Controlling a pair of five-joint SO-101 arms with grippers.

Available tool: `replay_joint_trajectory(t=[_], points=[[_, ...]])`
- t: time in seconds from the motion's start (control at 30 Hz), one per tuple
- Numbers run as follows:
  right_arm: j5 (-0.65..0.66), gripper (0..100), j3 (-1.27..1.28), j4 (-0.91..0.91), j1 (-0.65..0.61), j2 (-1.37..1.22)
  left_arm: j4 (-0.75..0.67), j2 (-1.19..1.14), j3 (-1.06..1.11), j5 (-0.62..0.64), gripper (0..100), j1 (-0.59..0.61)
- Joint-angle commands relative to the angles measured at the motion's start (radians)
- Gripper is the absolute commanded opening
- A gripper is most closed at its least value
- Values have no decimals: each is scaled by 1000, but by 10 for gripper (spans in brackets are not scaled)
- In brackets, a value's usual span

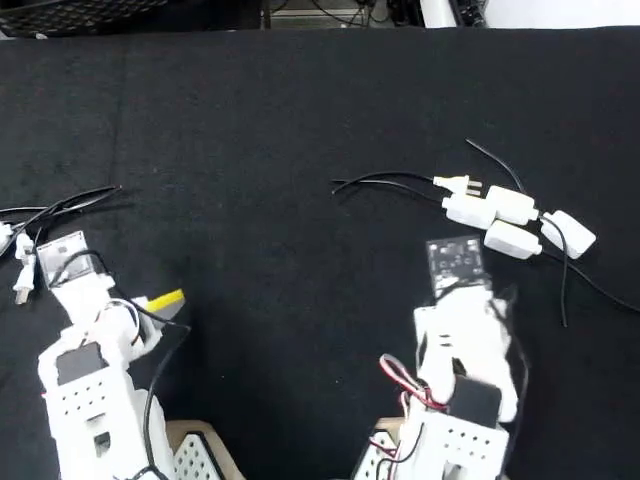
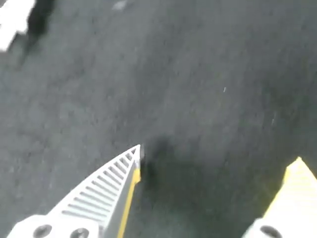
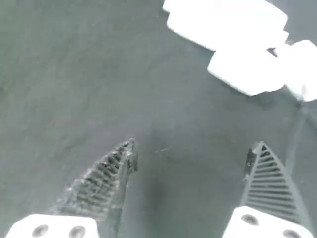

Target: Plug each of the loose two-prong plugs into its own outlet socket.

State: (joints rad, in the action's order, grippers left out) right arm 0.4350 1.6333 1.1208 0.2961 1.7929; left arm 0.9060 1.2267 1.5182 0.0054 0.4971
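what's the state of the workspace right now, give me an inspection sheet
surface: black cloth over the table, lying flat
job's things: white plug-and-socket cluster on the right side; a two-prong plug with bare prongs at its edge; a small white plug at the left edge; whether any are mated cannot be told
clutter: nothing seen
grippers: left gripper open over bare cloth; right gripper open, short of the cluster
cables: black leads run out from the cluster; more black wires at the left
surroundings: dark gear past the far edge, unclear
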Motion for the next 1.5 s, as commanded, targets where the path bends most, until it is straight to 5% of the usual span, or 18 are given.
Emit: replay_joint_trajectory(t=[0.0,0.5,0.87,1.03,1.47], points=[[57,348,-151,28,68,7,46,11,-61,-61,432,19],[361,347,-236,32,247,-4,-38,11,-5,-71,432,-62],[173,347,-549,152,279,-539,-52,11,12,-71,431,-61],[172,347,-593,-34,230,-774,-57,11,22,-71,430,-64],[669,347,-719,-414,227,-1311,-84,11,28,-71,430,-64]])
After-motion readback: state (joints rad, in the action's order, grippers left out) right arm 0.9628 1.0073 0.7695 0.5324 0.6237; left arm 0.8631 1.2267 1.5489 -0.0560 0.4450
